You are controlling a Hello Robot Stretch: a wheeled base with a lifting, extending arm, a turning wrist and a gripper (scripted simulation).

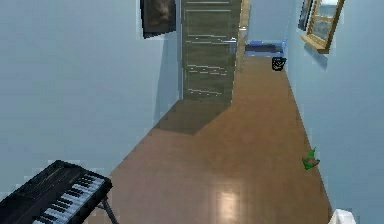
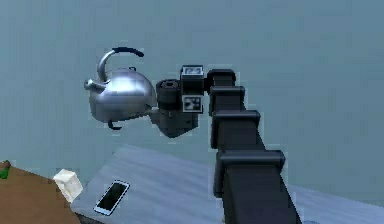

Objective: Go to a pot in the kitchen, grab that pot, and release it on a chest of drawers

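- My pincer (image 2: 158,112) grasped the pot (image 2: 118,97), which hung at its far end in the air, clear of every surface, against a plain blue-grey wall.
- The pot was kettle-shaped: a squat, rounded body of polished silver metal with bright glints, a short spout toward the arm side view's left, and a thin dark handle arching over its top.
- It sat tilted, its base turned down and toward my pincer.
- My arm (image 2: 240,140) rose from the bottom edge as a run of dark, matte, square blocks, each a step smaller than the one before.
- Two small white squares (image 2: 191,75) with black marks stood at its end, just beside my pincer's dark, boxy body.
- Below the pot lay a flat grey top (image 2: 170,185) with a faintly streaked surface and a straight front edge.
- A thin, flat slab like a phone (image 2: 111,196), pale-rimmed with a dark glossy face, lay on that top near its edge.
- A small cream cube (image 2: 67,183) sat by the top's corner, next to a brown wooden patch (image 2: 25,200).
- Ahead ran a hallway with a smooth brown wood floor (image 1: 230,140) that shone under a soft glare.
- A tall grey panelled door (image 1: 210,50) stood at the hall's far part.
- A black keyboard (image 1: 60,192) with white keys stood on thin legs at the forward view's lower left.
- A small black bin (image 1: 279,64) stood by the wall on the forward view's right, and a small green thing (image 1: 311,159) lay on the floor nearer to me.
- A wood-framed window was set in that wall, and a dark picture hung on the opposite wall.
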